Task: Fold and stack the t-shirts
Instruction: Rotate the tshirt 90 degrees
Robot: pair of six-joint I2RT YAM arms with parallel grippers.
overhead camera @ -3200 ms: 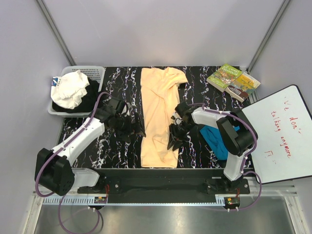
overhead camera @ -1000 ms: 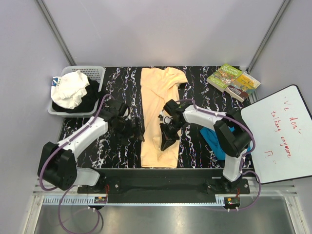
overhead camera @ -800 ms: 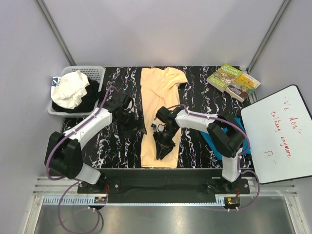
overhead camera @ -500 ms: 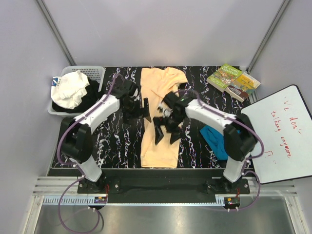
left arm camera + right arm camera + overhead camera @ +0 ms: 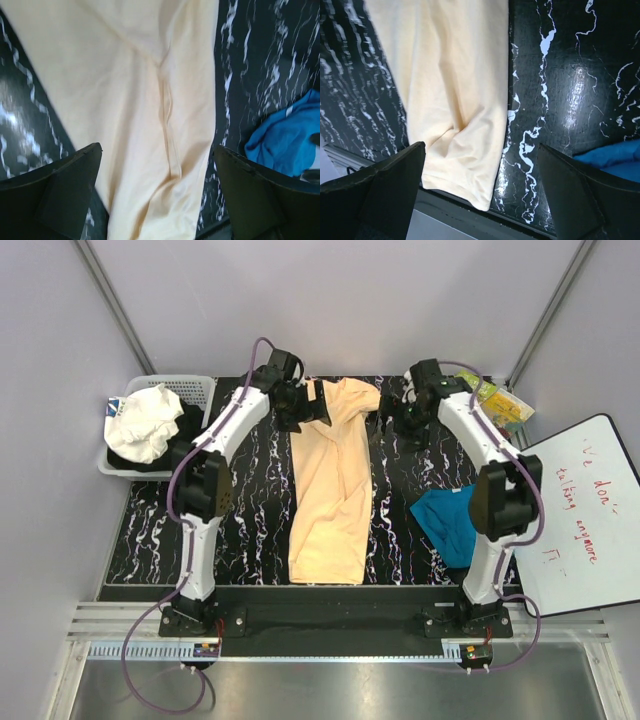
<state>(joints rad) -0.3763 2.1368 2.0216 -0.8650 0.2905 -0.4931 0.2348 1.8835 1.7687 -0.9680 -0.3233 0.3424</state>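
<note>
The peach-yellow t-shirt (image 5: 330, 480) lies flat as a long narrow strip down the middle of the black marbled table (image 5: 245, 490), one sleeve sticking out at the far right. The teal-blue t-shirt (image 5: 450, 522) lies crumpled at the near right. My left gripper (image 5: 309, 406) hangs open over the peach shirt's far left corner. My right gripper (image 5: 398, 420) is open just right of the sleeve. Both wrist views look down the peach shirt (image 5: 140, 95) (image 5: 447, 95) with nothing between the jaws of the left gripper (image 5: 157, 150) or the right gripper (image 5: 481, 146). The teal shirt (image 5: 280, 140) (image 5: 615, 157) shows at their right edges.
A white basket (image 5: 190, 383) with white and dark clothes stands at the far left. Books (image 5: 497, 405) lie at the far right corner, partly behind my right arm. A whiteboard (image 5: 575, 515) leans off the table's right side. The table's near edge (image 5: 470, 212) runs just below the shirt's hem.
My right gripper opened wide and rose. Both arms swung from the shirt's middle up to its far end.
</note>
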